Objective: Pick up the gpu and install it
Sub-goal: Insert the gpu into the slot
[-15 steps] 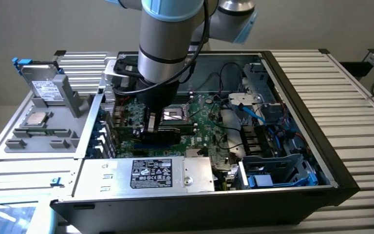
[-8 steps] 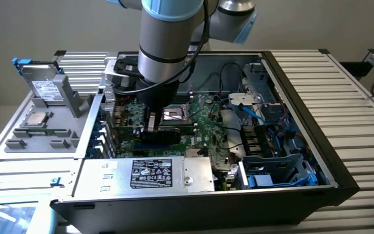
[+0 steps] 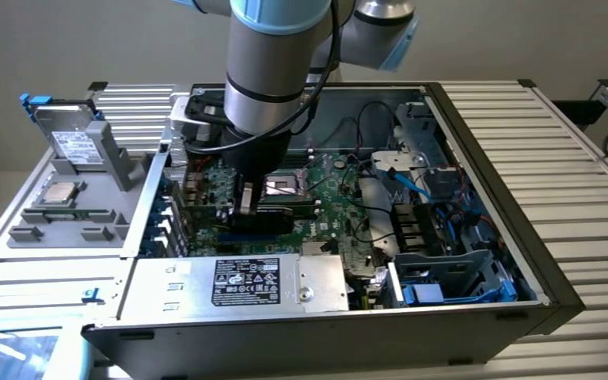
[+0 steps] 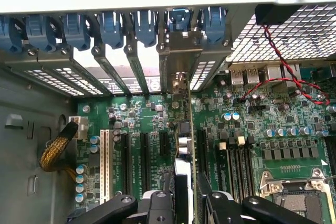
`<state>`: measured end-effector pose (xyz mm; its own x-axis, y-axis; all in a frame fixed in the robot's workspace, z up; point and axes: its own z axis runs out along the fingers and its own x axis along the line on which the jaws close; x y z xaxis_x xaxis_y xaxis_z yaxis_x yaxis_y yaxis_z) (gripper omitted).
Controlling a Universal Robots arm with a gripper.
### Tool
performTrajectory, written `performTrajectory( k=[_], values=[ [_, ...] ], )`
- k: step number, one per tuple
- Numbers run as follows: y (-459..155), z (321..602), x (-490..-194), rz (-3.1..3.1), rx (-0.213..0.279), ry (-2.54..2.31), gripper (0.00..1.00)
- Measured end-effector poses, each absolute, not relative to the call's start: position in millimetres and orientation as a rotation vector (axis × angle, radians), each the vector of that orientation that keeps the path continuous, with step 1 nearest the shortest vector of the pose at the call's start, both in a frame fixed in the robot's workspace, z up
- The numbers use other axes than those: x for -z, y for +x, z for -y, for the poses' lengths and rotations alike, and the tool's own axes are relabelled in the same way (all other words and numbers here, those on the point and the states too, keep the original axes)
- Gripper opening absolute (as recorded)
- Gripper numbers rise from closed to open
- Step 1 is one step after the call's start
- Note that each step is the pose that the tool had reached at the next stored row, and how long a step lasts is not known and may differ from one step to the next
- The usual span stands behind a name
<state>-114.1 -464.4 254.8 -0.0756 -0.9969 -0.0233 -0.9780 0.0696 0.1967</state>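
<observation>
- Closest to the exterior camera is a grey power supply [image 3: 267, 283] with a black label, set along the near wall of the open computer case [image 3: 389, 336].
- At the exterior view's left, beside the case, a grey holder [image 3: 114, 178] carries an upright hard drive [image 3: 72, 141], a processor chip [image 3: 63, 191] and a RAM stick [image 3: 66, 214].
- Over the middle of the case, the arm [image 3: 272, 71] hangs above the motherboard [image 3: 336, 198] and hides part of it. Its pincer [image 3: 244, 202] sits low, just beside the processor socket [image 3: 283, 188].
- Toward the exterior view's right are black cables, a blue drive cage [image 3: 452, 281] and the slatted table [image 3: 579, 158].
- In the wrist view, blue latches [image 4: 110, 27] line the rear wall. A yellow braided cable [image 4: 55, 148] and a red-and-black wire [image 4: 283, 72] lie to either side.
- There the pincer [image 4: 186, 202] is closed on the gpu [image 4: 190, 129].
- Seen edge-on, the gpu is a thin green board standing upright, with dark parts on one face. Its metal bracket [image 4: 181, 51] is against the rear wall.
- It stands among the black expansion slots [image 4: 144, 156]; I cannot tell whether it is seated.
</observation>
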Motion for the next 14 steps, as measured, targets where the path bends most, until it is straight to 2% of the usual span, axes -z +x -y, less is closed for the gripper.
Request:
performTrajectory(
  k=[14],
  values=[
    [-112.9, 464.4, -254.8, 2.196, 0.243, 2.063, 0.28]
  ],
)
